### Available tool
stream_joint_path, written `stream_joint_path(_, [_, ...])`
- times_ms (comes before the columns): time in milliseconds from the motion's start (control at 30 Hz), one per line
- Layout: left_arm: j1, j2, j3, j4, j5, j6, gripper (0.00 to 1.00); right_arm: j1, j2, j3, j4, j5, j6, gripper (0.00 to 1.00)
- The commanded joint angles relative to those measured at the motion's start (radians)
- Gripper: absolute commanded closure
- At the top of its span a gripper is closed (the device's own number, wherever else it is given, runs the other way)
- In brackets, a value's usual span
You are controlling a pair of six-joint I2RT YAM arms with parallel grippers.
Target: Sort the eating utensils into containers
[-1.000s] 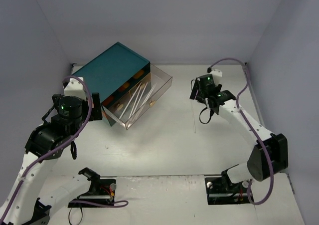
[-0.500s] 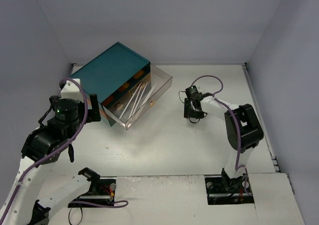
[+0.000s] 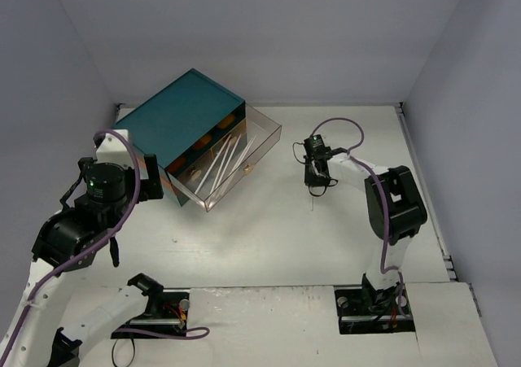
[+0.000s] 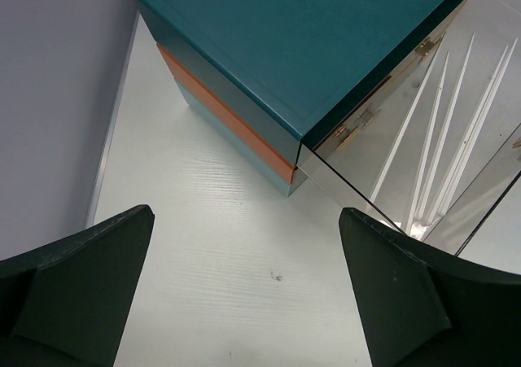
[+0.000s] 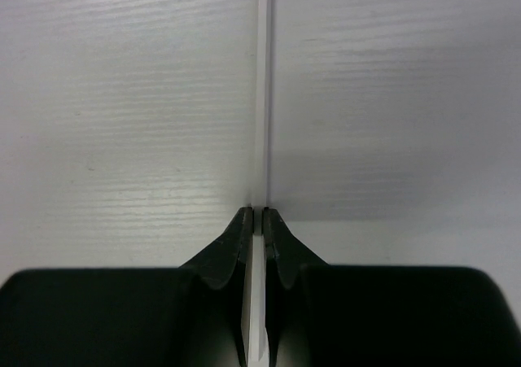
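The teal chest [image 3: 183, 115] lies at the back left. One clear drawer [image 3: 244, 151] is pulled out toward the middle and holds several pale slim utensils [image 3: 224, 165]. My right gripper [image 3: 315, 188] is shut on one pale, thin utensil [image 5: 262, 98] and holds it edge-on just over the table; it pokes out below the fingers [image 3: 313, 203]. My left gripper [image 3: 119, 165] is wide open and empty beside the chest's left corner [image 4: 301, 41]. The drawer [image 4: 383, 180] and its utensils [image 4: 431, 147] show at the right of the left wrist view, past my left gripper [image 4: 244, 253].
An orange drawer front [image 4: 228, 115] runs along the chest's side. The left wall [image 4: 49, 98] stands close to the left arm. White table [image 3: 277, 237] lies between the two arms. The right gripper [image 5: 259, 214] is over bare table.
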Motion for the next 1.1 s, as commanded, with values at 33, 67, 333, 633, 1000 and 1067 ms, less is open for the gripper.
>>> stream_joint_path(33, [0.006, 0.019, 0.041, 0.037, -0.009, 0.006, 0.03, -0.046, -0.234, 0.063, -0.038, 0.055, 0.076, 1.00])
stream_joint_path(67, [0.006, 0.022, 0.043, 0.037, -0.009, 0.006, 0.03, -0.042, -0.278, 0.082, -0.038, 0.049, 0.093, 1.00])
stream_joint_path(333, [0.006, 0.050, 0.063, 0.040, -0.005, 0.004, 0.03, 0.151, -0.466, 0.291, -0.017, 0.118, 0.283, 1.00])
stream_joint_path(633, [0.006, 0.047, 0.070, 0.036, 0.020, 0.004, 0.03, 0.428, -0.391, 0.293, 0.247, 0.253, 0.585, 1.00])
stream_joint_path(1000, [0.006, 0.022, 0.065, 0.023, 0.076, 0.010, 0.03, 0.536, -0.207, 0.364, 0.289, 0.319, 0.629, 0.65])
stream_joint_path(1067, [0.006, 0.027, 0.073, 0.024, 0.113, 0.021, 0.03, 0.535, -0.223, 0.362, 0.288, 0.334, 0.576, 0.52])
